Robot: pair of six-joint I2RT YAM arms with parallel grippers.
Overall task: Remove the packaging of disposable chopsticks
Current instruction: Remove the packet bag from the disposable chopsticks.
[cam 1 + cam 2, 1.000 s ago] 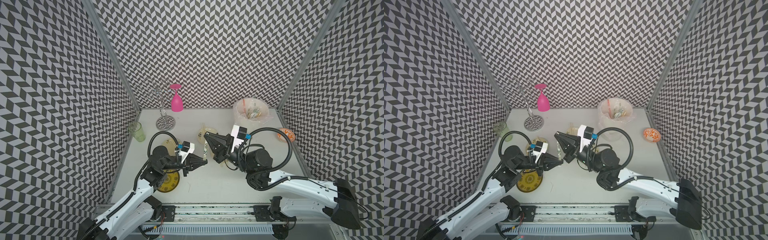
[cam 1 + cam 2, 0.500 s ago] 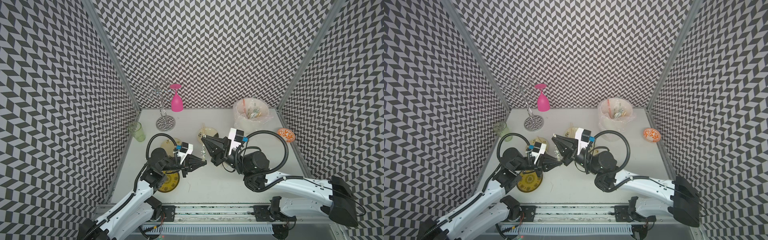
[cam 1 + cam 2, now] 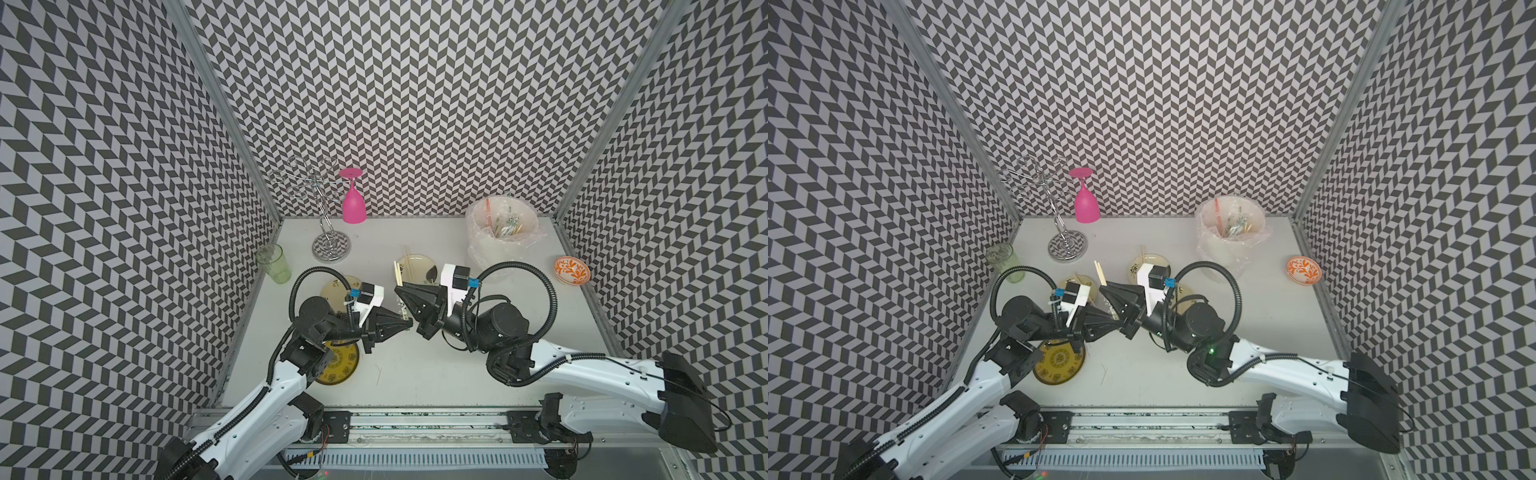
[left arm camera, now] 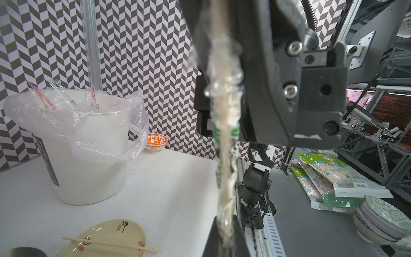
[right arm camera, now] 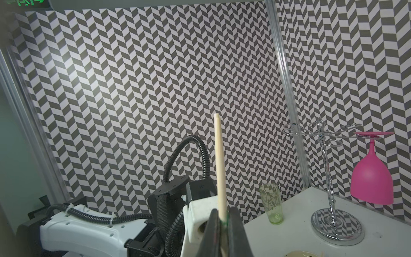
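Bamboo chopsticks (image 5: 219, 166) stand clamped in the right gripper (image 3: 397, 289), the left gripper (image 3: 409, 321) pinches the packaging (image 4: 225, 133); both arms bend inward over the white worktop (image 3: 436, 374) between chevron walls (image 3: 415, 104).

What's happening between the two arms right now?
They're mid-unwrap. The right gripper is shut on a pair of chopsticks, with the bare end sticking out past its jaws. The left gripper is shut on the clear sleeve. The sleeve is bunched up along the sticks between the two grippers, so it's not yet off. The bin holds other sleeves, and a bare stick lies on a plate.
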